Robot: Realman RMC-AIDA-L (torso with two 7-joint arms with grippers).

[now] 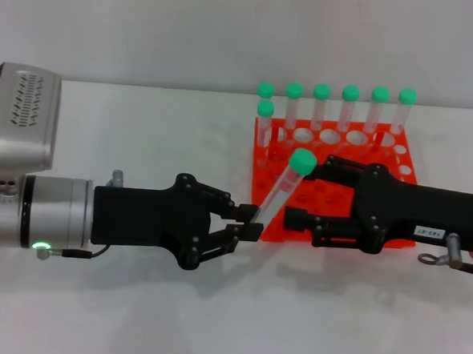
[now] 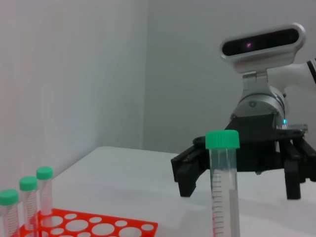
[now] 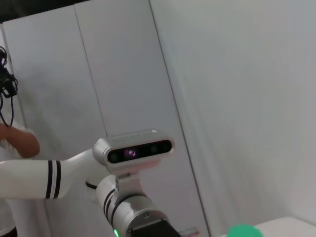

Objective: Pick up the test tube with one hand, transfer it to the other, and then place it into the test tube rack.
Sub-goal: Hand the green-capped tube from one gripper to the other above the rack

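White table, plain grey wall behind. Left gripper [image 1: 245, 230] clenched on the low end of the tube [image 1: 277, 197], which leans up and right, green cap [image 1: 302, 161] topmost. Right gripper [image 1: 311, 199] sits just beside the tube on the far side, fingers [image 1: 302, 219] spread, not visibly touching it yet; in the left wrist view those spread fingers [image 2: 190, 170] sit behind the tube [image 2: 223, 192]. Looks like mid-handover. To do it well: right should close around the tube's middle, above left's grip and below the cap, get firm, and only then should left let go. Rack [image 1: 404, 166] is right behind, seven tubes along its back and left edge, so keep the tilted cap clear of those while swinging over.
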